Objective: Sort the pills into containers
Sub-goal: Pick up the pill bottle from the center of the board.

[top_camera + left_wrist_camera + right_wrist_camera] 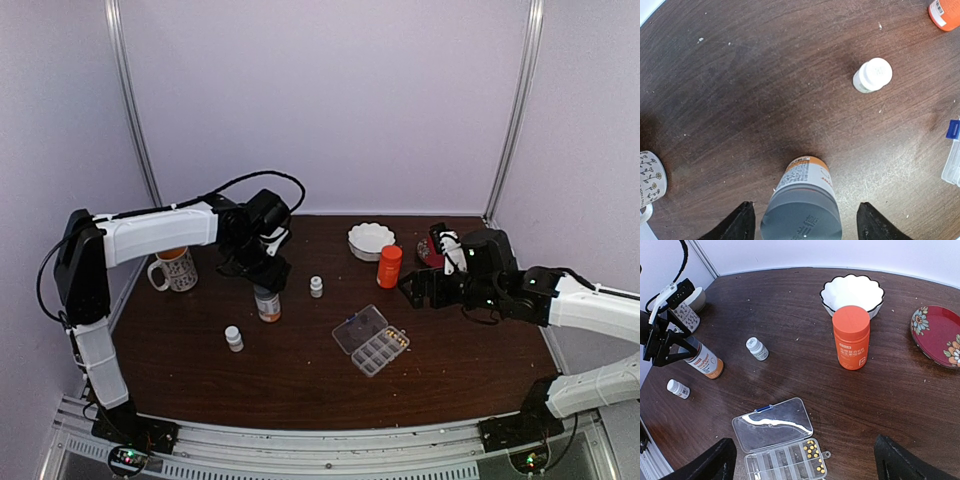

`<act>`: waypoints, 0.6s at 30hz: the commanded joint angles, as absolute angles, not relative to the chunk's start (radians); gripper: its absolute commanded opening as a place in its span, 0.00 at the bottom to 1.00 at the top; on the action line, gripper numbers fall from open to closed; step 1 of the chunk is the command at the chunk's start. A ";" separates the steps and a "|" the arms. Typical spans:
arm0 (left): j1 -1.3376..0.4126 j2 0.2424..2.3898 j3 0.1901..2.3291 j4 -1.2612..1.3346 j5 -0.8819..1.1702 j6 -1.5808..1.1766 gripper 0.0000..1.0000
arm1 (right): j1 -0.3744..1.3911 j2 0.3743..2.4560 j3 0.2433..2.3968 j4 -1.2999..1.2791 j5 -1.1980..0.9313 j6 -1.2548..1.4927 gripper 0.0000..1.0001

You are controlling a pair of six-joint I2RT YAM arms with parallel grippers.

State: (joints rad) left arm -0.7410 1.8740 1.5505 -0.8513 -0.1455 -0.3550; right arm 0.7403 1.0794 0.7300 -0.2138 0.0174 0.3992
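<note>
Lilac walls, dark wood worktop. A clear pill box lies open with its lid flat. Small yellow pills are bunched in the end cells. Right gripper is spread wide and holds nothing; the box sits just beneath it, between its fingers, pills toward the right-hand finger. Orange bottle stands ahead of it. Left gripper is spread, straddling an upright grey-capped bottle with a gap at each finger. The pills are well apart from it, off to its right.
</note>
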 commanded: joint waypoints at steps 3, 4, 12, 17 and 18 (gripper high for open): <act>-0.735 1.893 1.575 -0.868 -0.140 -0.344 0.73 | 0.747 1.083 0.750 -0.210 0.002 0.403 1.00; -0.734 1.894 1.575 -0.867 -0.140 -0.344 0.72 | 0.747 1.082 0.750 -0.211 0.003 0.402 1.00; -0.733 1.918 1.576 -0.885 -0.158 -0.342 0.71 | 0.747 1.089 0.750 -0.207 0.007 0.409 1.00; -0.734 1.918 1.580 -0.899 -0.168 -0.347 0.65 | 0.747 1.096 0.755 -0.205 0.015 0.411 1.00; -0.734 1.915 1.581 -0.902 -0.170 -0.348 0.63 | 0.747 1.097 0.755 -0.205 0.015 0.411 1.00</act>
